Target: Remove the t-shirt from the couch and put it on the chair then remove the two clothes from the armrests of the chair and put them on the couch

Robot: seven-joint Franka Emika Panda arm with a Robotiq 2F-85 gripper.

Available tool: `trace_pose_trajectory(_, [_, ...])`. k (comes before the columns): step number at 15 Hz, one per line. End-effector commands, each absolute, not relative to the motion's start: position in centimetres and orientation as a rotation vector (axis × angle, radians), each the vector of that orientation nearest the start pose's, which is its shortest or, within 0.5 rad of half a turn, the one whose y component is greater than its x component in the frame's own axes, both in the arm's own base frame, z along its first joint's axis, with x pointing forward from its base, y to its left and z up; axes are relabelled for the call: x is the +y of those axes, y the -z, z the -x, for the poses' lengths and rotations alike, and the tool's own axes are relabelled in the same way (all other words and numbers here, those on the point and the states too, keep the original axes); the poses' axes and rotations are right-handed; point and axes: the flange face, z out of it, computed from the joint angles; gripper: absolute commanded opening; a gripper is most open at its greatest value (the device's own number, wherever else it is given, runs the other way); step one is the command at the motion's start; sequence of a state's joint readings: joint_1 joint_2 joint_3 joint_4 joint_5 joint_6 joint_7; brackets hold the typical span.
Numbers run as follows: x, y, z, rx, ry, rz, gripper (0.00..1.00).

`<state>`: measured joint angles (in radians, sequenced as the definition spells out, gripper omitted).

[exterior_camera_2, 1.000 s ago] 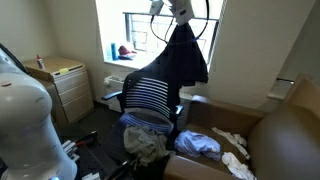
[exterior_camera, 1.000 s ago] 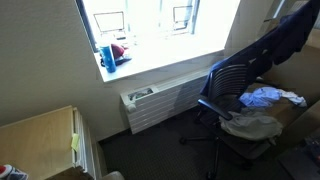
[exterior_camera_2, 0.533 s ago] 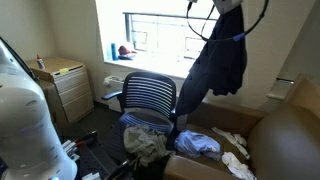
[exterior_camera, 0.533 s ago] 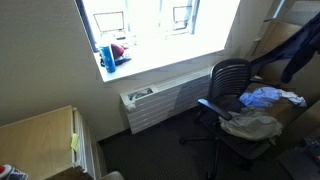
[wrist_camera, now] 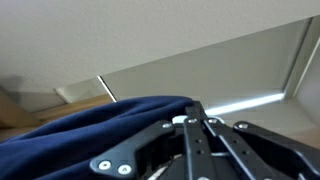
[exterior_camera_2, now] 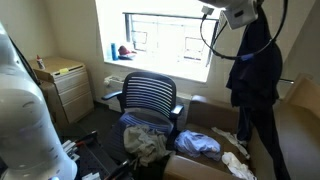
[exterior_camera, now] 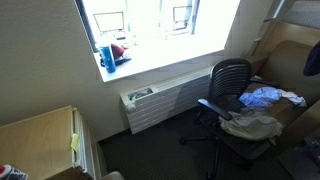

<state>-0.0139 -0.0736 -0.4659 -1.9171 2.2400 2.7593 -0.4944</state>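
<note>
The dark blue garment [exterior_camera_2: 255, 70] hangs limp from the gripper [exterior_camera_2: 243, 20], high up and well off to the side of the chair [exterior_camera_2: 150, 98], over the brown couch [exterior_camera_2: 295, 130]. It is bunched narrow at the top and widens into loose, heavy folds lower down. A thin tail trails down past the level of the chair's seat. Whether that tail touches the couch cushion cannot be told.

In an exterior view only a sliver of the garment [exterior_camera: 313, 60] shows, at the frame edge well past the chair [exterior_camera: 230, 80].

In the wrist view the gripper [wrist_camera: 192, 122] has its jaws drawn together. Smooth navy fabric [wrist_camera: 90, 130] is heaped against them. The pinch point is dim, but the cloth appears to be clamped between them.

A crumpled grey cloth [exterior_camera_2: 145, 140] lies on the chair's seat. A light blue cloth [exterior_camera_2: 198, 143] lies just beside the chair on the side toward the couch, and a white cloth [exterior_camera_2: 235, 162] lies farther from the chair that way.
</note>
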Motion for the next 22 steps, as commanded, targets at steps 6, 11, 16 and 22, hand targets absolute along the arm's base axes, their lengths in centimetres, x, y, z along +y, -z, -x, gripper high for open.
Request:
trace_pose_trajectory(6, [-30.4,-45.3,-47.3,1.834,0.699,0.742,0.00])
trace_pose_trajectory(11, [-28.4,-42.4,-47.5,1.951,0.645,0.778,0.00])
trace_pose_trajectory(16, [-26.4,-41.3,-48.4,1.982,0.653,0.831,0.16])
trace_pose_trajectory(22, [-26.2,-41.4,-48.4,1.983,0.655,0.834,0.26])
